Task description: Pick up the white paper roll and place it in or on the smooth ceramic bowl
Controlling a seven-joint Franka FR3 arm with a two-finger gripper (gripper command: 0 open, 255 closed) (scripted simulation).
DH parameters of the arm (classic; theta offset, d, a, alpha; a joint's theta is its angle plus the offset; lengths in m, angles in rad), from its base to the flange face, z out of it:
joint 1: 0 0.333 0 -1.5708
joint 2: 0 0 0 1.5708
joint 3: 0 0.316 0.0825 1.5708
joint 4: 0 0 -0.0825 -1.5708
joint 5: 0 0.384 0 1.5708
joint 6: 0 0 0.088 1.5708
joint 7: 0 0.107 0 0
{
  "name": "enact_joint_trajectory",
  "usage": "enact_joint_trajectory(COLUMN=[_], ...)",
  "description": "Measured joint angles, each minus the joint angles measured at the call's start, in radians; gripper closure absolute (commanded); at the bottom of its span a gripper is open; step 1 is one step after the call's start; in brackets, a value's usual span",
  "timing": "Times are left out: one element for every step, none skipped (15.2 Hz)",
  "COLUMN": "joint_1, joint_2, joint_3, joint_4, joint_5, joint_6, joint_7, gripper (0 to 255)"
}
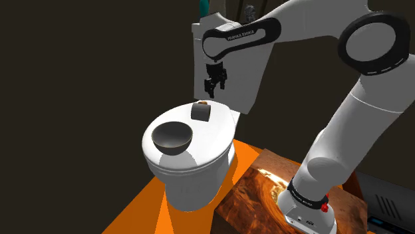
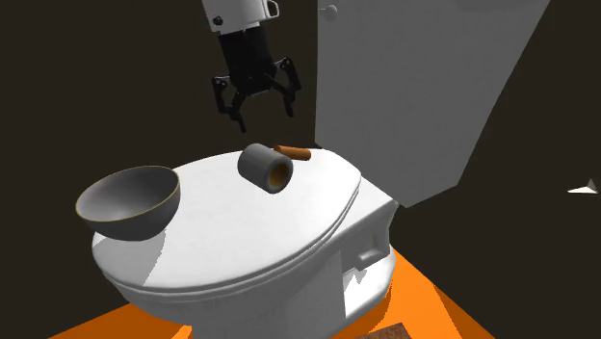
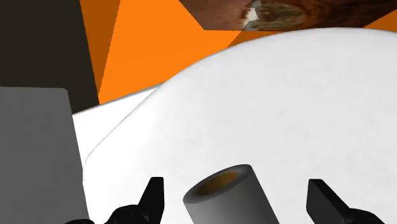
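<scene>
The paper roll [image 2: 262, 166] lies on its side on the closed toilet lid [image 2: 289, 236], near the back, towards the tank [image 2: 414, 87]. It is drawn grey, not white, with a brownish core. My pincer [image 2: 262, 114] hangs just above it, spread wide and holding nothing. In the wrist view the roll sits between my two fingers [image 3: 153, 196], and neither touches it.

The bowl [image 2: 128, 200] is grey and smooth. It stands on the front part of the same lid, apart from the roll.

The second exterior view looks into the roll's open end and shows a small brown stick [image 2: 292, 152] lying just behind it. In the shoulder view that stick is no more than an orange speck above the roll. The shoulder view also takes in my arm [image 1: 346, 133] and the brown marbled top of my stand [image 1: 266, 179]. The wrist view shows orange floor [image 3: 146, 44] beyond the lid.

The wrist view's edge cuts off the near end of the roll. I cannot tell whether the stick touches the roll.

White lettering runs along the dark band of my forearm, but it is too small for me to read with certainty.
</scene>
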Motion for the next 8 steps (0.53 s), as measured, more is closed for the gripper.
enact_joint_trajectory(joint_1=[0.002, 0.004, 0.005, 0.006, 0.008, 0.010, 0.010, 0.015], joint_2=[0.047, 0.099, 0.139, 0.182, 0.238, 0.283, 0.331, 0.379], joint_3=[0.002, 0.004, 0.005, 0.006, 0.007, 0.008, 0.008, 0.010], joint_4=[0.036, 0.086, 0.124, 0.171, 0.224, 0.271, 0.320, 0.367], joint_5=[-0.007, -0.015, -0.022, -0.030, -0.038, -0.045, -0.054, -0.062], joint_6=[0.001, -0.010, -0.018, -0.033, -0.039, -0.053, -0.064, -0.074], joint_7=[-0.008, -0.018, -0.031, -0.045, -0.055, -0.067, -0.082, -0.089], gripper=[0, 0, 0, 0, 0, 0, 0, 0])
